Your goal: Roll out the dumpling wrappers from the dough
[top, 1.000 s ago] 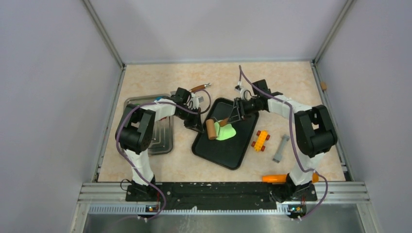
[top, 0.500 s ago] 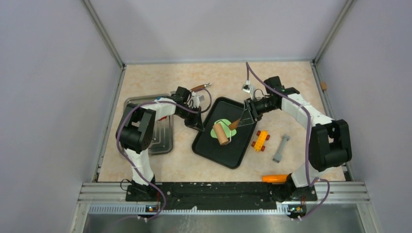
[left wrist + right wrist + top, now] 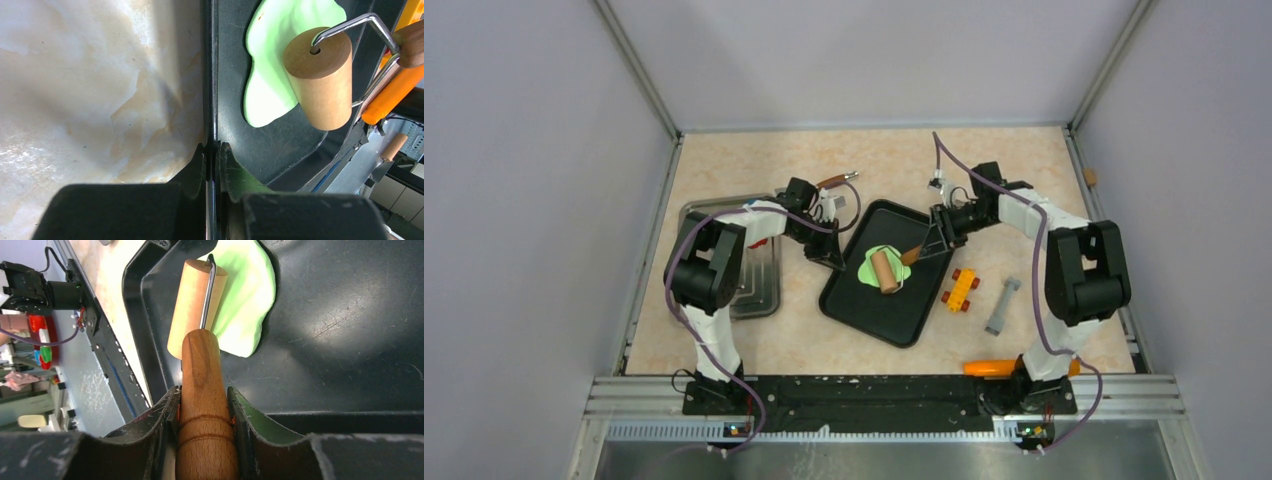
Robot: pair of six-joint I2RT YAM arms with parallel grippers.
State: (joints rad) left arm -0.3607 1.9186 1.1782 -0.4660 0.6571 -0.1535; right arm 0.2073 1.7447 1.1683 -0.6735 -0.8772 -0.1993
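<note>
Beige marbled counter (image 3: 754,170) carries a black plastic tray (image 3: 894,315) mid-frame; lime-green dough (image 3: 871,262) lies flattened but ragged under a wooden roller (image 3: 885,272). My right fingers (image 3: 202,396) clamp its handle, my left fingers (image 3: 212,149) pinch the tray rim. No round wrapper yet, I judge.

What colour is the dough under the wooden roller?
The dough is bright lime green, clearest in the left wrist view.
</note>
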